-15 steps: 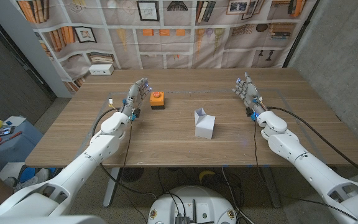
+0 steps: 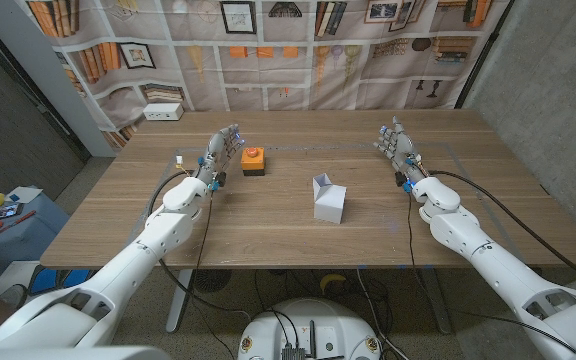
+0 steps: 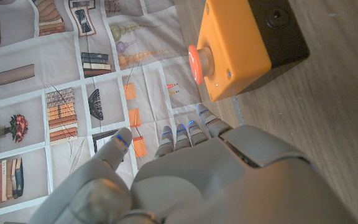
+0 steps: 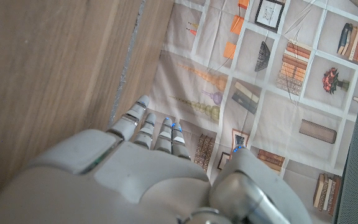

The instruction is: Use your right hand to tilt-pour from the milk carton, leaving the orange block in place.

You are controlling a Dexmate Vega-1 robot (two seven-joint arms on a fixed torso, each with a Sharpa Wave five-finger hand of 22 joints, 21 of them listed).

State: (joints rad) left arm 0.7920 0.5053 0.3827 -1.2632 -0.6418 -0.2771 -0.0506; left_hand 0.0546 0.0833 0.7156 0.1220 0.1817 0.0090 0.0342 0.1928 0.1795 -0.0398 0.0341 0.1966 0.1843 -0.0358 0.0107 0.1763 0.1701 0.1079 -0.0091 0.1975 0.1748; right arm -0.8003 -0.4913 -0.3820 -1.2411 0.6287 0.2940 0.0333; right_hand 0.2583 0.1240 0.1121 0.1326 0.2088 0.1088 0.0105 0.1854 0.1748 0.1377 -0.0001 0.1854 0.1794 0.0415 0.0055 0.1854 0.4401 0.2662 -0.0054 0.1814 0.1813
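Wooden table (image 2: 268, 215): spans the scene before a backdrop printed with bookshelves (image 2: 298, 50). Left hand (image 2: 223, 145): at the far left, fingers apart, holding nothing, just left of the orange block (image 2: 254, 160). Right hand (image 2: 396, 143): at the far right, fingers extended and apart, empty, well apart from the milk carton (image 2: 327, 199). Milk carton: white, upright, top open, near the table's centre. Orange block: carries a red button, stands far-left of the carton.

Bare table (image 2: 448, 150) lies between the right robot hand (image 2: 396, 143) at upper right and the milk carton (image 2: 327, 199) at centre. The orange block (image 2: 253, 160) stands left of centre, just beside the left robot hand (image 2: 223, 146).
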